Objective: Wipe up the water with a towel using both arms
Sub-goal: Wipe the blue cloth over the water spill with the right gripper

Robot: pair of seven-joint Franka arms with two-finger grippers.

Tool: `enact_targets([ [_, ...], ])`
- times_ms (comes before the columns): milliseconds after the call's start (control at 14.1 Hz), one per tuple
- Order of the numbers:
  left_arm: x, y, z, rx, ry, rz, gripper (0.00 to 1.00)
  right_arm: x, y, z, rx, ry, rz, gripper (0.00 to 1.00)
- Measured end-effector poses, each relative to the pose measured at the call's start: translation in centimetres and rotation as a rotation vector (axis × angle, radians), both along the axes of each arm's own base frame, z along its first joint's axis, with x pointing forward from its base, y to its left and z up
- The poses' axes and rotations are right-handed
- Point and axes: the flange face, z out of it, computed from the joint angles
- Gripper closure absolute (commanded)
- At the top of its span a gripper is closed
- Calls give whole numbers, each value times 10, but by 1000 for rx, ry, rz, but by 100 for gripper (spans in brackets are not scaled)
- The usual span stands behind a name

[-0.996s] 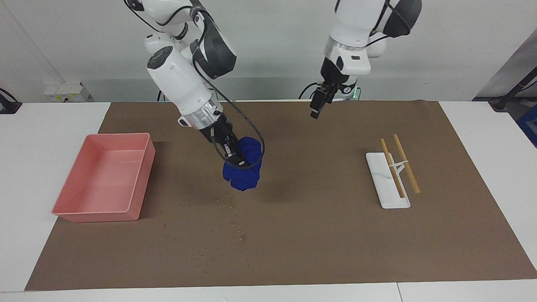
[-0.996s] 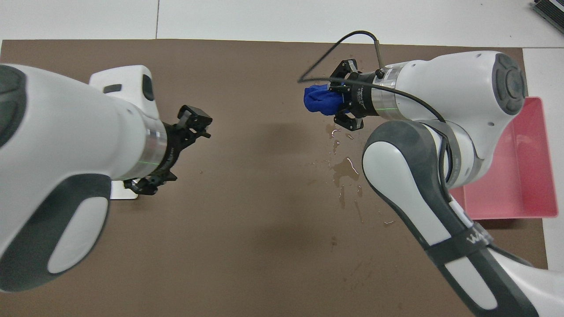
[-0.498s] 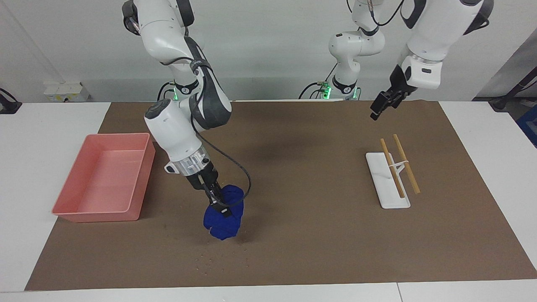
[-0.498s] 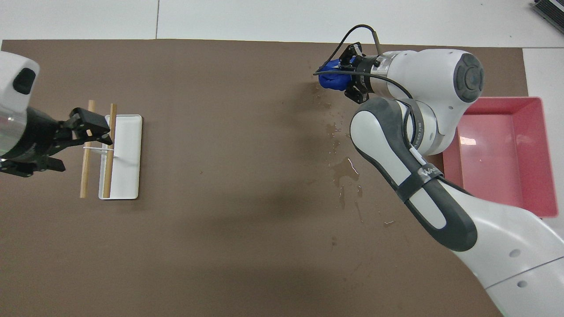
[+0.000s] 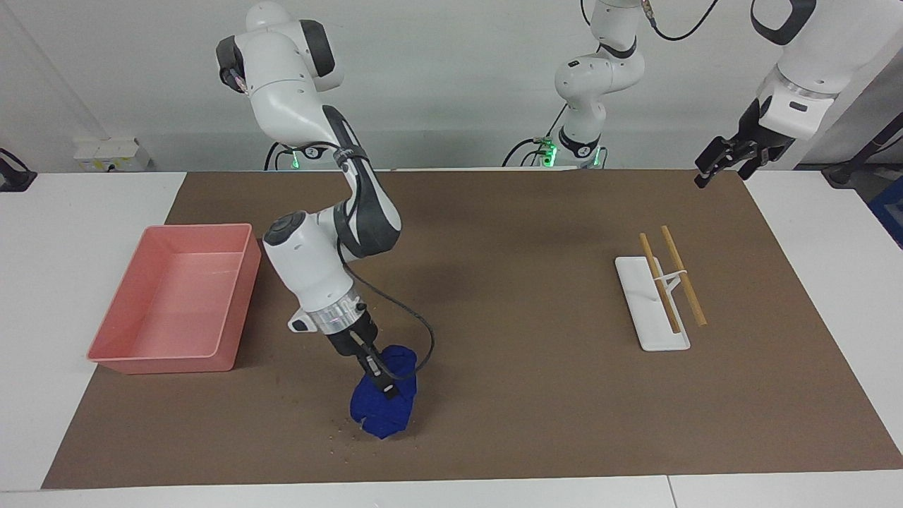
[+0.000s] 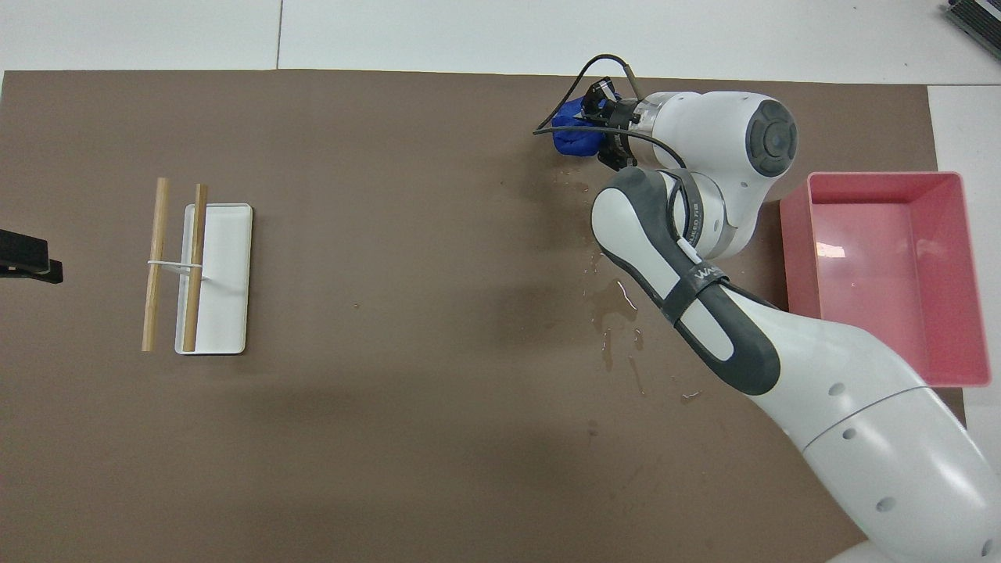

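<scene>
My right gripper [image 5: 381, 386] is shut on the royal-blue towel [image 5: 384, 409], and the bundle's underside rests on the brown mat [image 5: 536, 395] near the mat's edge farthest from the robots. Both show in the overhead view, gripper [image 6: 604, 129] and towel [image 6: 573, 137]. A few tiny droplets of water [image 5: 343, 433] lie beside the towel, toward the right arm's end. In the overhead view a wet trail [image 6: 614, 301] runs from the towel back toward the robots. My left gripper [image 5: 721, 159] waits high over the mat at the left arm's end, and only its tip [image 6: 27, 264] shows from overhead.
A pink tray [image 5: 240, 303] stands at the right arm's end of the mat, beside the right arm's wrist; it shows overhead too [image 6: 794, 258]. A white flat stand with two wooden sticks [image 5: 652, 310] lies toward the left arm's end [image 6: 223, 274].
My right gripper has lowered the towel and moved it away from the robots. My left arm has swung out from the middle to its own end.
</scene>
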Motion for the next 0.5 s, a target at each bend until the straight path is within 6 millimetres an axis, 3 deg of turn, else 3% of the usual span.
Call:
enact_targets([
  [213,8,6,6,24,-16,-14,0,-10,3,-29,-22,47,23,100],
  [498,36,-11,3,33,-22,-55,0,-36,7,-60,-48,130,44,100],
])
